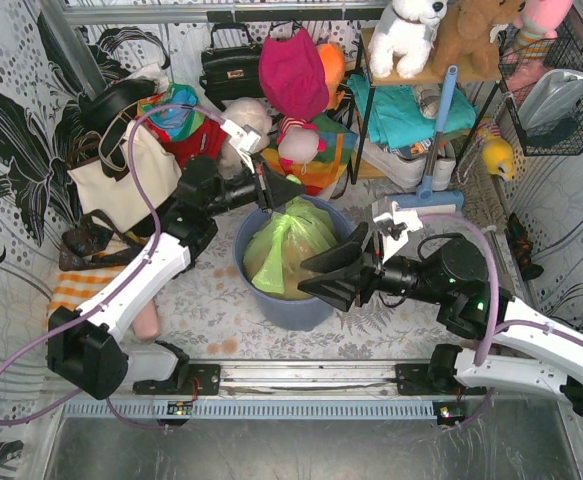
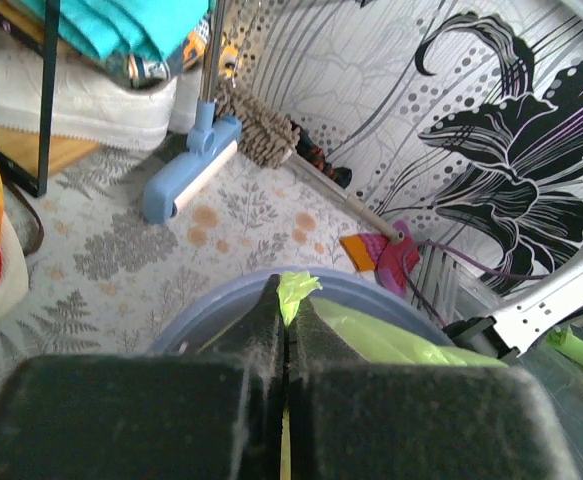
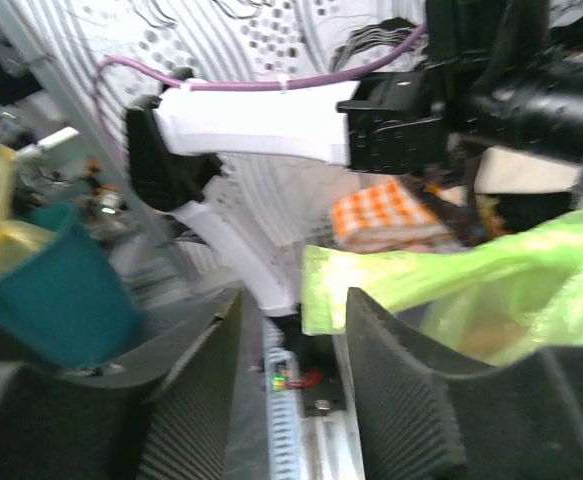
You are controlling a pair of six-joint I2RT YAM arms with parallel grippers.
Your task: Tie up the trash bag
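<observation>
Indoors, floral floor (image 1: pixel 211 320), left end effector (image 1: pixel 269 192) pinching trash bag (image 1: pixel 286 250), right end effector (image 1: pixel 306 277) parted.

A round blue-grey bin (image 1: pixel 306 312) stands mid-scene. Behind it are a cream tote bag (image 1: pixel 121 185) and a black handbag (image 1: pixel 229 68) — and on a shelf (image 1: pixel 426 76) (upper right) a white plush dog (image 1: pixel 408 35).

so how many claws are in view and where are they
2. The left claw is shut on the top of the trash bag over the blue bin; the right claw is open beside the bag.
</observation>
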